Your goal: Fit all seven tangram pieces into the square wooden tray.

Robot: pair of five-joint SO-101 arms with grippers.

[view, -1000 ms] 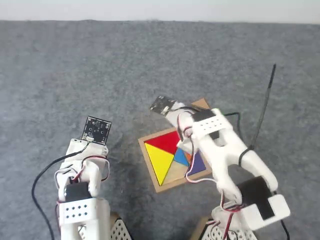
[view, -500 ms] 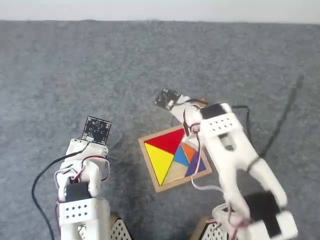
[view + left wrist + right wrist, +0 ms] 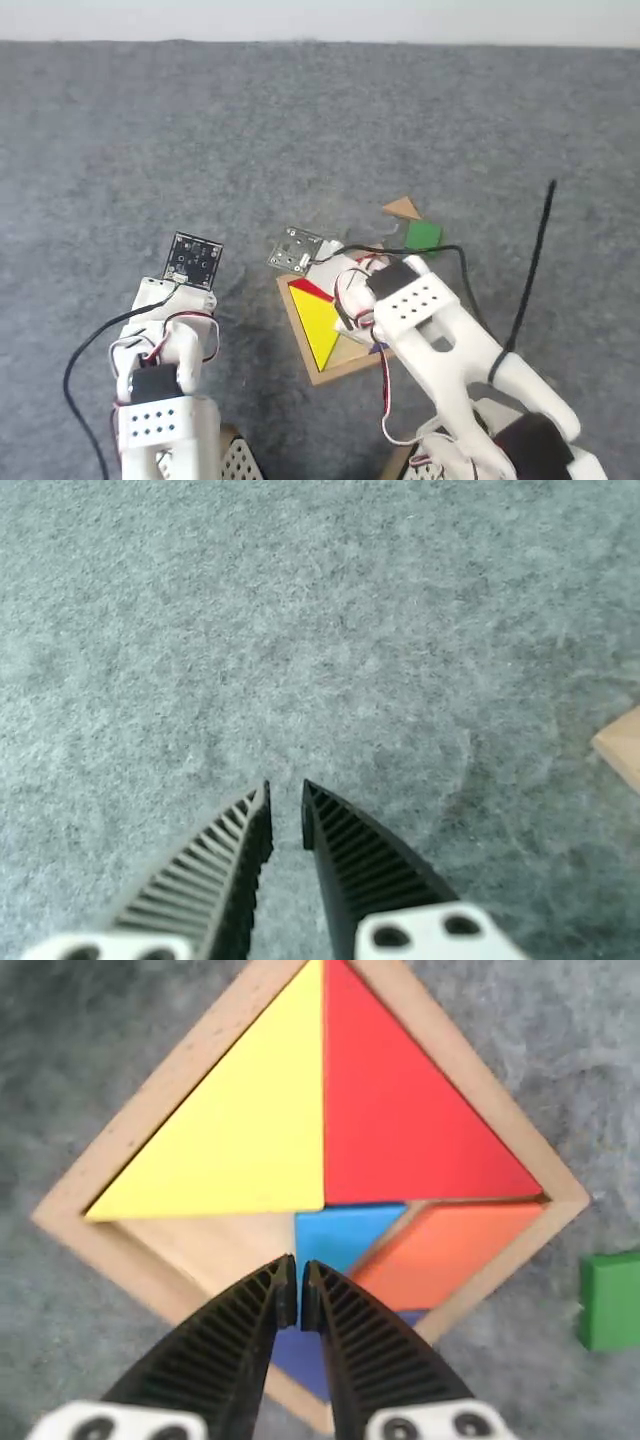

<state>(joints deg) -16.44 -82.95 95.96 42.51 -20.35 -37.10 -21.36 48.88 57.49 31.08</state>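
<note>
The square wooden tray (image 3: 125, 1145) holds a yellow triangle (image 3: 240, 1130), a red triangle (image 3: 400, 1110), a small blue piece (image 3: 340, 1235), an orange piece (image 3: 450, 1245) and a purple piece (image 3: 300, 1355). One patch of bare tray floor (image 3: 205, 1255) lies beside the blue piece. My right gripper (image 3: 297, 1295) is shut and empty, just above the blue and purple pieces. In the high view my right arm (image 3: 415, 300) covers much of the tray (image 3: 345, 370). A green piece (image 3: 423, 236) and a tan triangle (image 3: 402, 208) lie on the carpet beyond the tray. My left gripper (image 3: 285, 805) hangs shut over bare carpet.
Grey carpet covers the whole table. My left arm (image 3: 165, 370) stands at the near left, well away from the tray; a tan corner (image 3: 625, 745) shows at the edge of its wrist view. A black cable (image 3: 530, 270) rises by the right arm.
My right arm lifted off the tray's far right side and swung left, back over the tray. The green piece and tan triangle are now uncovered. The left arm stayed still.
</note>
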